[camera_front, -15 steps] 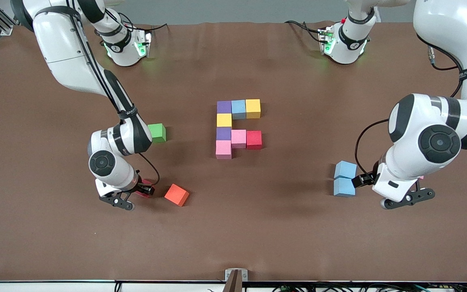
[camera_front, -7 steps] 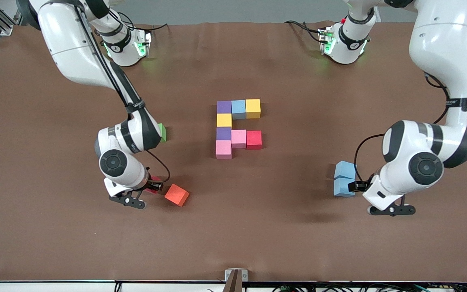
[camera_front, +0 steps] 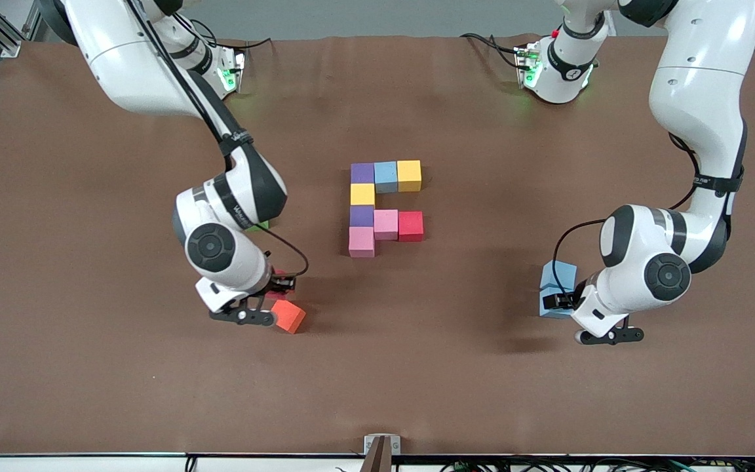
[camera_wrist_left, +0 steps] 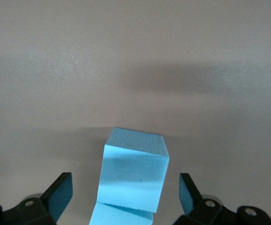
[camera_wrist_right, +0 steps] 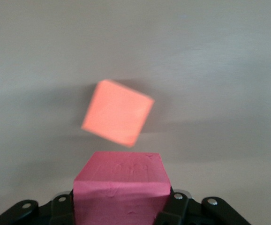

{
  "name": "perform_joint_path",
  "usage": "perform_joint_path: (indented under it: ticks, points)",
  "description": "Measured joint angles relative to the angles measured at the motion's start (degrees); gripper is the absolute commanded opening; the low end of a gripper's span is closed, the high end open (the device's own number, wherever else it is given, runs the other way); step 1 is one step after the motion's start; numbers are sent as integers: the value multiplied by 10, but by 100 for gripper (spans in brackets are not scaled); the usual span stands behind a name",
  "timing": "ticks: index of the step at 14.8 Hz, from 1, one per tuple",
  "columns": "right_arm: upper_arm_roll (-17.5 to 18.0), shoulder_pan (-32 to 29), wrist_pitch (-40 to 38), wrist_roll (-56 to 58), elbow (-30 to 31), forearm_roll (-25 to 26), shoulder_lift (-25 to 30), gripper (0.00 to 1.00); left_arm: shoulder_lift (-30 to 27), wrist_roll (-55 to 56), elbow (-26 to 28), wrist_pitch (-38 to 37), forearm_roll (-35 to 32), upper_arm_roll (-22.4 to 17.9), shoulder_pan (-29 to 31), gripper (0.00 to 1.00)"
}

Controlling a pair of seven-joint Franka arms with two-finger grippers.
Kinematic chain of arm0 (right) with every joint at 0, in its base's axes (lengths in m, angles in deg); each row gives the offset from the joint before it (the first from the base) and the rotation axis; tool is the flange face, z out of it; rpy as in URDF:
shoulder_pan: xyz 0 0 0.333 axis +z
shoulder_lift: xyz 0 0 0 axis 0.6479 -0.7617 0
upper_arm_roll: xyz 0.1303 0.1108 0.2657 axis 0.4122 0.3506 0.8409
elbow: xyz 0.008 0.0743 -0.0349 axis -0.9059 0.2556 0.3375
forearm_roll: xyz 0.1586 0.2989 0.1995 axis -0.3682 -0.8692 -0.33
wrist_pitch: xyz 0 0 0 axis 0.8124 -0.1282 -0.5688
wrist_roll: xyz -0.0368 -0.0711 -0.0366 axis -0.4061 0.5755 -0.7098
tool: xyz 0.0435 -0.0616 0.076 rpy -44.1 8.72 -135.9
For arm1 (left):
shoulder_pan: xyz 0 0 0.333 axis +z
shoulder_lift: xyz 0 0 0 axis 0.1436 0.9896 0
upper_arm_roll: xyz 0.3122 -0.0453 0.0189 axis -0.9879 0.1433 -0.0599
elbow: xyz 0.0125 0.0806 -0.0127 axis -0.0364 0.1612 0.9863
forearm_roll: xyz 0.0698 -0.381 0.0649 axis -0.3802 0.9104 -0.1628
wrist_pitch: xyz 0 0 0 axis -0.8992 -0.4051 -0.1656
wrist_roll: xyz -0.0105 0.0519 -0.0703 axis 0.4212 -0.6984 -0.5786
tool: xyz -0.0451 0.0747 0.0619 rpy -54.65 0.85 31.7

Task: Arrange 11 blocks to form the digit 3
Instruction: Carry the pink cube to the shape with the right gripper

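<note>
The right gripper [camera_front: 271,303], its jaws closed on a red foam cube [camera_wrist_right: 120,192], hangs over the desk beside the orange foam cube [camera_front: 288,316], while the left gripper [camera_wrist_left: 126,199] holds wide-open jaws astride two touching light blue foam cubes [camera_front: 558,288] near the left arm's end.

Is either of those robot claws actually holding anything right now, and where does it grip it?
The right gripper clamps a red block by two side faces. The left gripper is open, holding nothing.

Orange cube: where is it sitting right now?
The orange cube lies loose on the table toward the right arm's end, nearer the front camera than the digit 3, directly beside the right gripper holding a red block.
</note>
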Motion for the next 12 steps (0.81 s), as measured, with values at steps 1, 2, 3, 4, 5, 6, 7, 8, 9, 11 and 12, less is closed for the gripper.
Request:
perform_joint_path:
  ticks: [1, 2, 3, 4, 5, 6, 7, 8, 9, 11, 12]
  points:
    - [6, 6, 3, 19, -4, 0, -1, 0, 5, 0, 0, 2, 0, 0, 2, 100]
    - [9, 15, 7, 30, -11, 0, -2, 0, 8, 0, 0, 4, 0, 0, 3, 100]
    - [10, 25, 16, 33, -16, 0, -4, 0, 12, 0, 0, 6, 1, 0, 3, 100]
    - [10, 34, 28, 33, -19, 0, -8, 0, 15, 0, 0, 7, 2, 0, 3, 100]
    - [11, 44, 43, 33, -22, 0, -16, 0, 19, 0, 0, 8, 2, 1, 3, 100]
    - [11, 53, 56, 29, -28, 0, -28, 0, 23, 0, 0, 11, 2, 1, 3, 100]
    - [11, 63, 63, 22, -40, 0, -44, 0, 27, 0, 0, 17, 2, 1, 3, 97]
    - [11, 74, 65, 14, -61, 0, -65, 0, 32, 0, 0, 23, 2, 1, 3, 90]
    - [11, 84, 64, 8, -86, 0, -87, 0, 35, 0, 0, 26, 2, 1, 3, 72]
    - [10, 103, 51, 3, -137, 0, -129, 0, 38, 0, 0, 29, 2, 2, 2, 44]
    - [10, 110, 44, 0, -158, 0, -147, 0, 38, 0, 0, 30, 2, 2, 1, 32]
